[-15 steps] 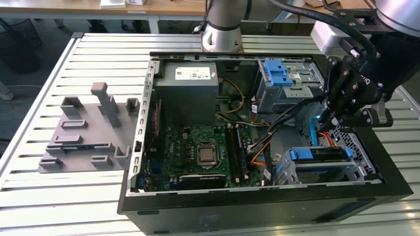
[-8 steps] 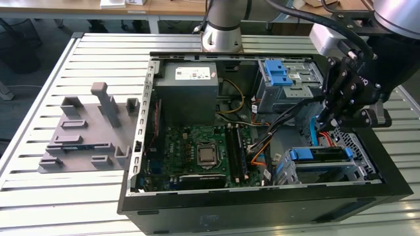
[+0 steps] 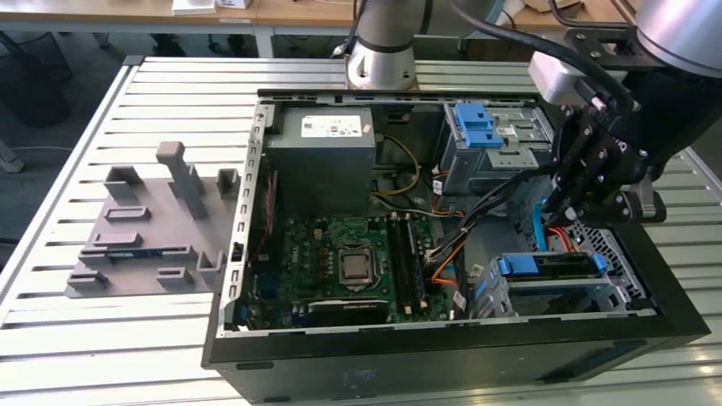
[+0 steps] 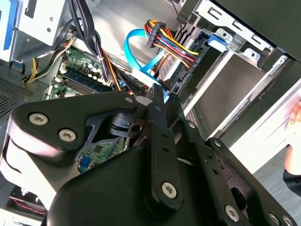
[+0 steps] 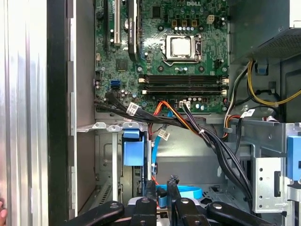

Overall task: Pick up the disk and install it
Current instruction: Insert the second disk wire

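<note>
Gripper (image 3: 560, 218), black and metal-linked, on the grey robot arm (image 3: 390, 46), is hanging inside the open black computer case (image 3: 451, 351), above the drive bay at the case corner on the exterior view's right. It is slightly parted; I cannot tell whether it is clamped on anything. I am seeing it in both wrist views (image 4: 157, 96) (image 5: 160, 186), close to a light-blue flat data cable (image 5: 186, 192). I am logging the disk (image 3: 545, 266), a silver-metal hard drive in a blue plastic carrier frame, as sitting in that grey metal bay, just beside the gripper; its blue frame (image 5: 133, 149) is showing in the first wrist view. The green motherboard (image 3: 350, 258) is lying mid-case. A grey moulded fixture block (image 3: 147, 228) is resting near the slatted metal tabletop's (image 3: 101, 338) edge on the exterior view's left.
</note>
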`<state>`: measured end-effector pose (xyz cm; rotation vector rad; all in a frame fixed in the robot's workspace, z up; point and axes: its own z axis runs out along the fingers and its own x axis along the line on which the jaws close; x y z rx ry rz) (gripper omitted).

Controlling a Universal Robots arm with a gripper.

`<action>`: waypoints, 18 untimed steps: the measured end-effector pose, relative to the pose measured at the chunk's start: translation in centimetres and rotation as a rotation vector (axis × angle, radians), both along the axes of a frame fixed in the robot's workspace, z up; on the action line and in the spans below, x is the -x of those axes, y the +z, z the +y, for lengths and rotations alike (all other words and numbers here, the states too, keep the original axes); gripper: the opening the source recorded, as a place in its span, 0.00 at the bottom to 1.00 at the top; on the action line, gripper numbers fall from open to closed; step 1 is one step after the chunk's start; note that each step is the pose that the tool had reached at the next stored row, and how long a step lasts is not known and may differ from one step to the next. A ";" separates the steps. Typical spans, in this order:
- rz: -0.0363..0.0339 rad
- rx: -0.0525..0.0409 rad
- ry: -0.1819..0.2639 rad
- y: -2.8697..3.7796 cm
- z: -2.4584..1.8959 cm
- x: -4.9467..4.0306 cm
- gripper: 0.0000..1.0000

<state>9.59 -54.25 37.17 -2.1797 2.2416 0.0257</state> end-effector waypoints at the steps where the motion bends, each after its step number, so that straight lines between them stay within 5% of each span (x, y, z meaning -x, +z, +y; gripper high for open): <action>1: -0.0001 -0.0007 0.000 -0.07 0.00 0.00 0.24; 8: -0.0002 -0.0071 0.000 -0.46 0.04 0.00 0.22; 9: -0.0002 -0.0074 0.000 -0.49 0.05 -0.02 0.16; 13: 0.0093 -0.0060 0.000 -0.59 0.10 -0.34 0.16; 18: 0.0178 0.0168 -0.009 -0.79 0.10 -0.45 0.16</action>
